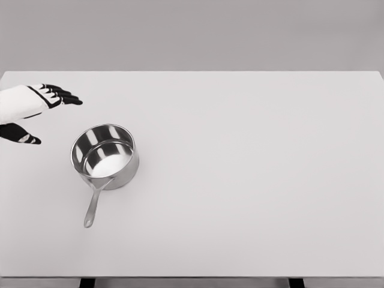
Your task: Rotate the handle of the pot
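The left robot hand point(37, 108) comes in from the left edge, held flat and roughly level over the bench point(252, 180). Its dark fingers point(63, 96) stretch out straight and close together, pointing to the right, while the thumb point(21, 135) juts out separately below them. The robot hand is wide open and holds nothing.

The pot point(105, 157) sits on the bench just below and to the right of the fingertips, near but not touching them. It is a shiny steel saucepan, upright, with a pale interior bottom and reflective walls. Its handle point(93, 207) is a slim metal bar that runs from the near rim down and slightly left, away from the robot hand, ending in a small rounded loop.
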{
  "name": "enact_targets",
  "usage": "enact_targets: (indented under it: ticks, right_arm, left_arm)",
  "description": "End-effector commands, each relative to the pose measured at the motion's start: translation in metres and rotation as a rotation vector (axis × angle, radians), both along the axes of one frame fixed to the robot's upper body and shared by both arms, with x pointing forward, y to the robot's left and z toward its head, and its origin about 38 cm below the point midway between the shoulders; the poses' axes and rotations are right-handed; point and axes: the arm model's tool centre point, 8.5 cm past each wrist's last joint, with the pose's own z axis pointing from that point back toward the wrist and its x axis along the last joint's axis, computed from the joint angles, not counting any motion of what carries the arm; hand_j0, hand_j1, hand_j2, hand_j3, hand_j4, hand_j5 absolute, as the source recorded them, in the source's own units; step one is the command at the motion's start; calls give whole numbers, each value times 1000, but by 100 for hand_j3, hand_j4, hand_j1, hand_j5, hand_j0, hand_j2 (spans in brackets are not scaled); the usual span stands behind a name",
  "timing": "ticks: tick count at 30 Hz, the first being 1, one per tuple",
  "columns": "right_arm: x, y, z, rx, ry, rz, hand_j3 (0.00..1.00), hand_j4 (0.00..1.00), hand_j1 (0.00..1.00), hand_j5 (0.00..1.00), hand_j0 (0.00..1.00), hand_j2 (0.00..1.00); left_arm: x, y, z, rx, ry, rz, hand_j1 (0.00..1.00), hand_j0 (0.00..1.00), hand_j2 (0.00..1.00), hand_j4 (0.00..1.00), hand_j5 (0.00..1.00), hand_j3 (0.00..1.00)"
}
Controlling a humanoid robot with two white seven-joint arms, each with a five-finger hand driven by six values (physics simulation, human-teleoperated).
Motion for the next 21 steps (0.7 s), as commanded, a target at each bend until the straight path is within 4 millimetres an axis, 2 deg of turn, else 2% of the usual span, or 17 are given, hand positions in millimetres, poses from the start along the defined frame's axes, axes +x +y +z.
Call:
enact_targets:
  ticks: [1,5,6,7,9,12,13,14,16,18,19,21]
  right_arm:
    - [0,0,0,3,4,-3,100,100,100,100,100,100]
    - [-1,0,0,0,-1,0,100,100,100,100,100,100]
    - [-1,0,0,0,-1,0,100,100,100,100,100,100]
    - [-1,0,0,0,-1,0,100,100,100,100,100,100]
    - [-1,0,0,0,-1,0,100,100,100,100,100,100]
    - [-1,0,0,-1,1,0,100,100,100,100,100,100]
    - [-1,0,0,0,-1,0,100,100,100,100,100,100]
    - [-1,0,0,0,-1,0,100,100,100,100,100,100]
    - [-1,0,0,0,-1,0,100,100,100,100,100,100]
    - [-1,0,0,0,-1,0,100,100,100,100,100,100]
    - [-1,0,0,-1,-2,0,100,100,100,100,100,100]
    - [-1,0,0,0,-1,0,100,100,100,100,100,100]
  left_arm:
    - [1,-7,-7,-6,2,-8,100,100,100,100,100,100]
    - [2,-12,-2,-9,-15,-21,100,100,100,100,100,100]
    - [3,-23,17,-10,-62,-46,100,100,100,100,100,100]
    - [1,-32,25,-13,-87,-76,100,100,100,100,100,100]
    - [-4,-64,35,-63,-138,-150,100,100,100,100,100,100]
    - [6,-95,49,-87,-164,-228,100,100,100,100,100,100]
    - [7,-109,55,-97,-155,-284,100,100,100,100,100,100]
    - [5,-137,59,-133,-101,-404,100,100,100,100,100,100]
    - [-2,-175,38,-206,33,-528,100,100,100,100,100,100]
    - [-12,-203,23,-160,78,-657,100,100,100,100,100,100]
    - [-15,-208,18,-144,90,-690,100,100,100,100,100,100]
    - [-16,-204,15,-130,100,-682,100,100,100,100,100,100]
